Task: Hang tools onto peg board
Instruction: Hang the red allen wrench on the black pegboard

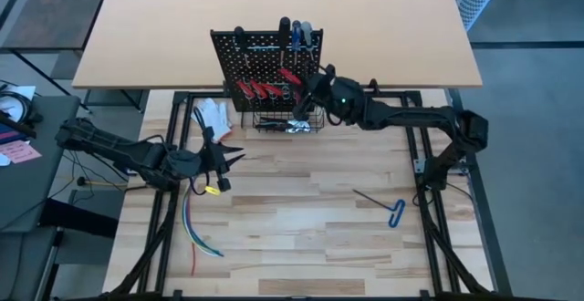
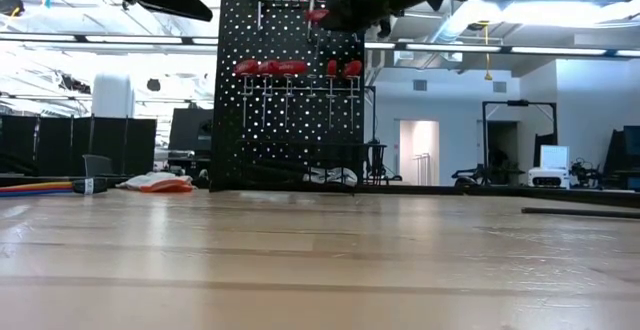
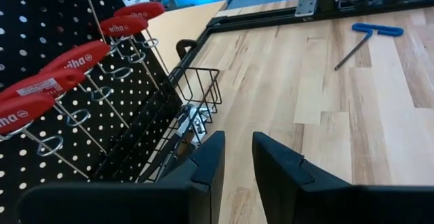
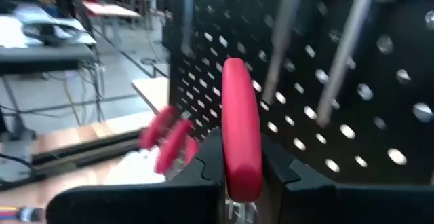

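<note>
1. The peg board [image 1: 260,64] stands upright at the far edge of the light wooden tabletop [image 1: 301,228], with a row of red-handled screwdrivers [image 1: 258,88] hanging in its metal rings and darker-handled tools [image 1: 297,35] slotted along its top
2. The right claw [image 1: 306,84] is up against the front of the peg board, fingers closed on a red-handled tool [image 4: 241,132], whose handle sticks out roughly level from them just in front of the perforated panel
3. A black wire basket [image 1: 287,120] hangs at the foot of the board, beneath the right claw, with something small and pale inside that is too small to make out
4. The left claw [image 1: 228,160] hovers over the tabletop, left of the board, holding nothing, its fingers [image 3: 207,166] parted by a narrow gap
5. A blue-handled T-shaped hex key [image 1: 388,208] lies flat on the tabletop, well apart from the board, on the right side
6. A white glove [image 1: 214,114] lies just left of the board, and a bundle of coloured wires [image 1: 196,223] lies near the left claw
</note>
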`<state>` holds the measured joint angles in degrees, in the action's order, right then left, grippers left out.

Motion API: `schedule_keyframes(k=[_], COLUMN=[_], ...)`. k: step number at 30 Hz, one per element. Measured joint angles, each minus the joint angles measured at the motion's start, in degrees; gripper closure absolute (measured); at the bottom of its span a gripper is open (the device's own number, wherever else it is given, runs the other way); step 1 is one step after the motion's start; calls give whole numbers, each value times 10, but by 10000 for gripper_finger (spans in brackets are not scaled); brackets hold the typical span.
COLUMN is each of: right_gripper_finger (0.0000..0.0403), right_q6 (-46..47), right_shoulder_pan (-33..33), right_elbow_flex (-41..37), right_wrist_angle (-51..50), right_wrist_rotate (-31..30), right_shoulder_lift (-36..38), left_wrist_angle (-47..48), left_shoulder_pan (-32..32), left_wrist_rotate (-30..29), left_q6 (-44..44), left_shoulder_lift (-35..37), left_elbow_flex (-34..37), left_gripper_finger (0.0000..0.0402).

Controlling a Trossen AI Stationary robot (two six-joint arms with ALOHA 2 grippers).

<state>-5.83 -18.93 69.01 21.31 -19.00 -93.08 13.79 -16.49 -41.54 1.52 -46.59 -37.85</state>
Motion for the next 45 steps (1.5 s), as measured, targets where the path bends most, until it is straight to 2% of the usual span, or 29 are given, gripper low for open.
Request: schedule_keyframes(k=[6, 11, 17, 22, 40, 45], right_gripper_finger=[364, 364, 343, 331, 324, 295], right_q6=[0, 8, 14, 13, 10, 9], right_shoulder_pan=[1, -2, -7, -7, -7, -7], right_elbow_flex=[0, 0, 0, 0, 0, 0], right_wrist_angle=[-15, -52, -81, -82, -85, -84], right_wrist_rotate=[0, 24, 27, 27, 27, 27], right_shoulder_lift=[0, 0, 0, 0, 0, 0], left_wrist_angle=[-3, -4, -12, -13, -13, -13], left_shoulder_pan=[0, 0, 0, 1, 8, 8], left_wrist_rotate=[0, 0, 0, 0, -1, -1], left_q6=[4, 2, 2, 2, -3, -3], left_shoulder_lift=[0, 0, 0, 0, 0, 0], left_elbow_flex=[0, 0, 0, 0, 0, 0], left_gripper_finger=[330, 330, 330, 330, 330, 330])
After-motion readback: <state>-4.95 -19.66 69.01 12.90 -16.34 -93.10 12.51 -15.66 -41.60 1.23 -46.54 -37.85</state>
